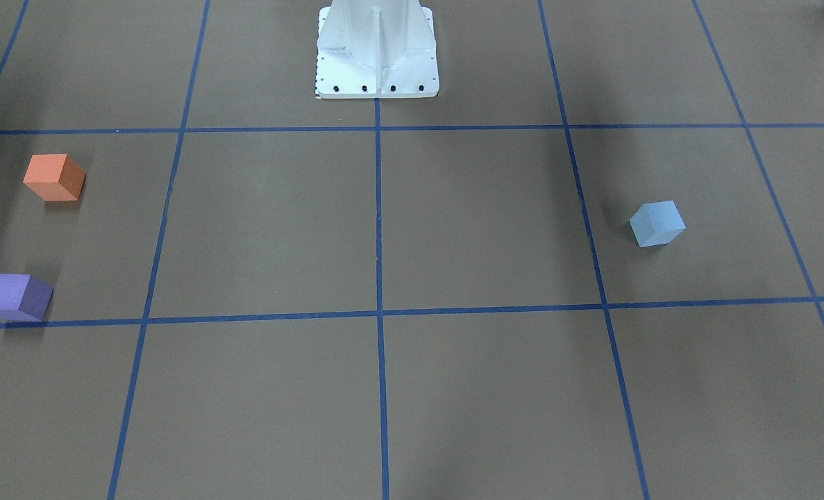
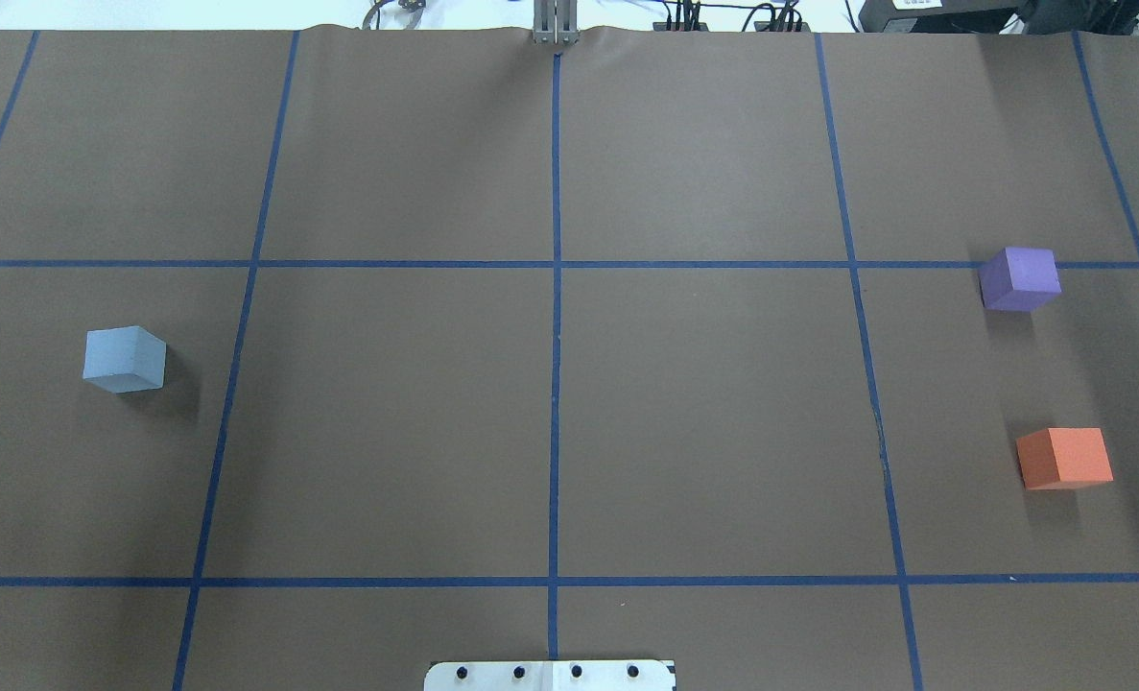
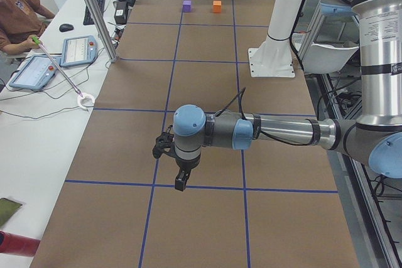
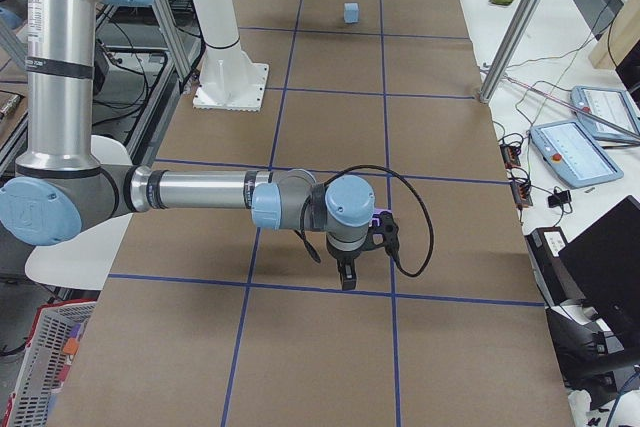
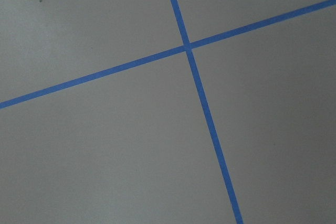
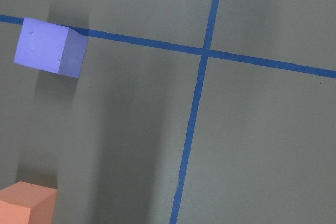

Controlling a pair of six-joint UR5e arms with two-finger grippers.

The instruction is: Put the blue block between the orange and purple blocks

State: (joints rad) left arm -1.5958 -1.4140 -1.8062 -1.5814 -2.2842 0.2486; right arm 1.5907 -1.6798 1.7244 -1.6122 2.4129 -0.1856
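While both arms reach out low over the table (image 2: 703,403), each claw shows only in a side view, so I cannot tell if the left gripper (image 3: 180,184) or the right gripper (image 4: 346,280) is open or closed; both point down at the paper, nothing seen held. Blue block (image 2: 126,359) sits alone on the robot's left side of the table, inside a grid square, well apart from the other two; it touches no tape line (image 2: 556,384). Orange block (image 2: 1064,458) and purple block (image 2: 1019,278) are on the robot's right side, apart from each other with bare brown paper between; purple is the farther one from the robot's base (image 1: 377,55) and its edge lies on a cross line of tape; orange is nearer the base. Right wrist view has the purple block upper left and a corner of the orange block at the bottom left; left wrist view has only paper and a tape crossing. An operator (image 3: 19,17) sits at the side desk in the left side view.
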